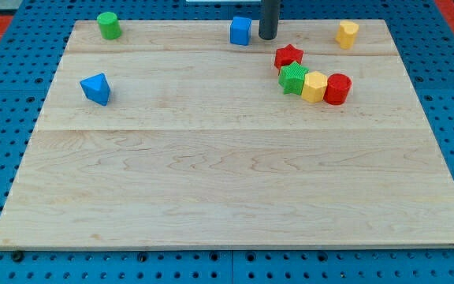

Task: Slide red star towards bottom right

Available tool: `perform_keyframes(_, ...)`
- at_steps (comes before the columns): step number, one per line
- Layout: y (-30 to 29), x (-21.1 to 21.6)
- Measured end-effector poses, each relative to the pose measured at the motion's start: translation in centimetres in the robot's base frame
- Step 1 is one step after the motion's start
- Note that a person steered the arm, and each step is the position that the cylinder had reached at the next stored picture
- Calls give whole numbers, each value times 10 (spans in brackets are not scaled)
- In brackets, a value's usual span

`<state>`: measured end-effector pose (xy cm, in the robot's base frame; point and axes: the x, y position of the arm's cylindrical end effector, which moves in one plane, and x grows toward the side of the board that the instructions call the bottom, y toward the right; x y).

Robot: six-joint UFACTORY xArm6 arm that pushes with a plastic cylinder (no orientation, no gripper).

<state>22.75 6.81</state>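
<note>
The red star (288, 56) lies near the view's top, right of centre, touching the green star (293, 78) just below it. My tip (268, 36) stands up and to the left of the red star, a short gap away, right beside the blue cube (241, 31). The rod comes down from the top edge of the view.
A yellow hexagonal block (314, 86) and a red cylinder (337, 89) sit in a row to the right of the green star. A yellow block (347, 34) is at top right, a green cylinder (109, 25) at top left, a blue triangular block (96, 88) at left. The wooden board (227, 197) rests on blue pegboard.
</note>
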Motion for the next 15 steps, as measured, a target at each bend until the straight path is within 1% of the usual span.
perform_keyframes(2,0,-17)
perform_keyframes(4,43,-13)
perform_keyframes(5,62,19)
perform_keyframes(6,31,46)
perform_keyframes(7,-40,76)
perform_keyframes(8,-62,129)
perform_keyframes(9,-111,114)
perform_keyframes(10,-88,75)
perform_keyframes(11,-24,65)
perform_keyframes(12,-7,71)
perform_keyframes(14,-7,151)
perform_keyframes(15,-7,173)
